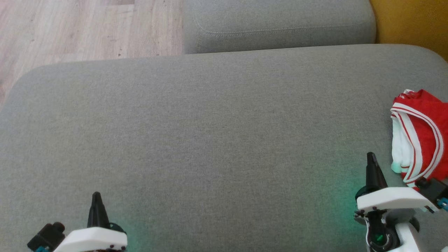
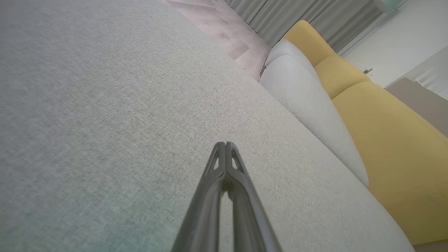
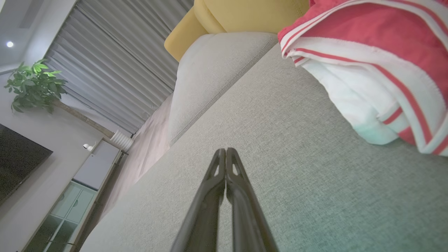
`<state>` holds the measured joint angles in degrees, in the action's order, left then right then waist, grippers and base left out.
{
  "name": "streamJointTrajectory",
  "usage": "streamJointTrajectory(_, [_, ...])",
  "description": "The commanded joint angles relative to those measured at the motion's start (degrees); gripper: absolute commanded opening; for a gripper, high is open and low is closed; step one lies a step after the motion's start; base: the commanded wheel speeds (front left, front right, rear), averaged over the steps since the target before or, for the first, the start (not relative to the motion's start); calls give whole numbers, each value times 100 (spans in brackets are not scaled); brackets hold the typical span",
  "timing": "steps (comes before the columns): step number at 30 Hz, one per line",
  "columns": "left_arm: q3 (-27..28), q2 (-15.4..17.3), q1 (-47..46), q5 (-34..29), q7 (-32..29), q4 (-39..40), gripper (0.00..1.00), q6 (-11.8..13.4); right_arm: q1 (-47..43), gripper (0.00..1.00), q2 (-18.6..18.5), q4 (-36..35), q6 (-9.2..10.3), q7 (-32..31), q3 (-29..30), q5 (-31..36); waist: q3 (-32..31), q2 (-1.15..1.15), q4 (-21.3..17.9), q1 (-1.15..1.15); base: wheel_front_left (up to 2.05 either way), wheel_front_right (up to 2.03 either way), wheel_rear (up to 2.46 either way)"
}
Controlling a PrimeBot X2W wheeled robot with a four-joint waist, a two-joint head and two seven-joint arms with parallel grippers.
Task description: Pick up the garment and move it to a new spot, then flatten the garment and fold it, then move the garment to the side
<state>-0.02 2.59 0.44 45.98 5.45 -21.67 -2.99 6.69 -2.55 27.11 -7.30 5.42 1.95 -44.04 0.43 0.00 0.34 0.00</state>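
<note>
Red-and-white garment (image 1: 420,133), in a compact bundle at the right edge of the sofa cushion (image 1: 210,122). You hold the right gripper (image 1: 370,156) just beside it, fingers pressed together on nothing, probably because that arm has the short reach. Your left gripper (image 1: 96,195), likewise closed and empty, rests near the front edge, well apart from the garment.

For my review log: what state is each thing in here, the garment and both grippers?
garment: bunched up, lying free near the right edge of the seat cushion.
left gripper: shut, empty, over bare cushion.
right gripper: shut, empty, just left of the garment, not touching it.
</note>
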Motion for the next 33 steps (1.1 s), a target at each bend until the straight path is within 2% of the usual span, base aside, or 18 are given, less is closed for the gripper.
streamJointTrajectory(1, [130, 15, -285, 140, -35, 231, 0, -31, 153, 0, -22, -241, -8, -31, -32, -153, 0, 0, 0, 0, 0, 0, 0])
streamJointTrajectory(33, [369, 21, -458, 2188, -565, 473, 0, -222, 60, 0, -27, -729, -13, -562, 192, -2283, -12, 0, -16, 0, 0, 0, 0])
